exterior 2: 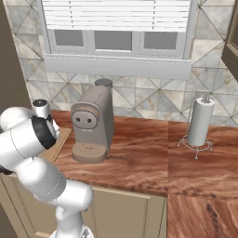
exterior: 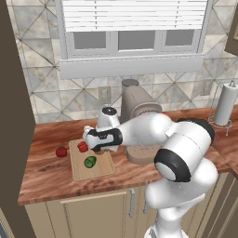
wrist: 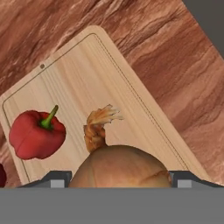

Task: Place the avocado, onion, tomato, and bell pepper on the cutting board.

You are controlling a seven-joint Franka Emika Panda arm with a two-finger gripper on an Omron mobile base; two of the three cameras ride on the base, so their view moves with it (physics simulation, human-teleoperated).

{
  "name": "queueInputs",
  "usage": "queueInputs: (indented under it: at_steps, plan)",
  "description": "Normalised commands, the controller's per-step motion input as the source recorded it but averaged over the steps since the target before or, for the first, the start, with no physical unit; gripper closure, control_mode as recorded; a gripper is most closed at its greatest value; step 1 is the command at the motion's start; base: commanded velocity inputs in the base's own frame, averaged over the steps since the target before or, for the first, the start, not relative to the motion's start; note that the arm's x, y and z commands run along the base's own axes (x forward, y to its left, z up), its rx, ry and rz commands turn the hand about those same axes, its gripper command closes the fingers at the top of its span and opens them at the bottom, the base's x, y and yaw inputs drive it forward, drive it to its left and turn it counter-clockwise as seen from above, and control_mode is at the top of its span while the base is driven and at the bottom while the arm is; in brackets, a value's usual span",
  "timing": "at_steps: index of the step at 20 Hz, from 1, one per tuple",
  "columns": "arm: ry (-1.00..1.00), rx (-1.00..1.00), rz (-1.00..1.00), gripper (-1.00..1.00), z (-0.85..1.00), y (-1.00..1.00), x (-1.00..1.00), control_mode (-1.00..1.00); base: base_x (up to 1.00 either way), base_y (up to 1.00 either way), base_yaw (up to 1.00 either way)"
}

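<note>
Left base view: light-wood cutting board (exterior: 93, 162) carries the glossy green avocado (exterior: 90, 161) and red bell pepper (exterior: 82, 147); a red tomato (exterior: 61, 151) waits on the counter.

Hand view: gripper (wrist: 119, 177) clasps the tan papery onion (wrist: 120, 166) above the board; next, lower and release.

Glossy white Franka arm (exterior: 186, 153) with bulbous rounded links, black joint bands, round grey wrist cap, small dark finger tips (wrist: 54, 178)

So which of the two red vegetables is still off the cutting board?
The tomato, sitting on the counter left of the cutting board. The red bell pepper already lies on the board near the avocado.
</note>
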Motion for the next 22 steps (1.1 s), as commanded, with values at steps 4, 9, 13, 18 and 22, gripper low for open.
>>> queueInputs:
  at_steps: [4, 9, 13, 18, 22]
  plan:
    - [0.0, 0.0, -0.02, 1.0, -0.16, 0.0, 0.23, -1.0, 0.0, 0.0, 0.0]
    - [0.0, 0.0, -0.03, 1.0, -0.2, 0.05, 0.23, -1.0, 0.0, 0.0, 0.0]
    - [0.0, 0.0, -0.03, 1.0, -0.19, 0.08, 0.23, -1.0, 0.0, 0.0, 0.0]
    - [0.0, 0.0, -0.02, 1.0, -0.19, 0.09, 0.15, -1.0, 0.0, 0.0, 0.0]
    - [0.0, 0.0, -0.02, 1.0, -0.18, 0.18, 0.05, -1.0, 0.0, 0.0, 0.0]
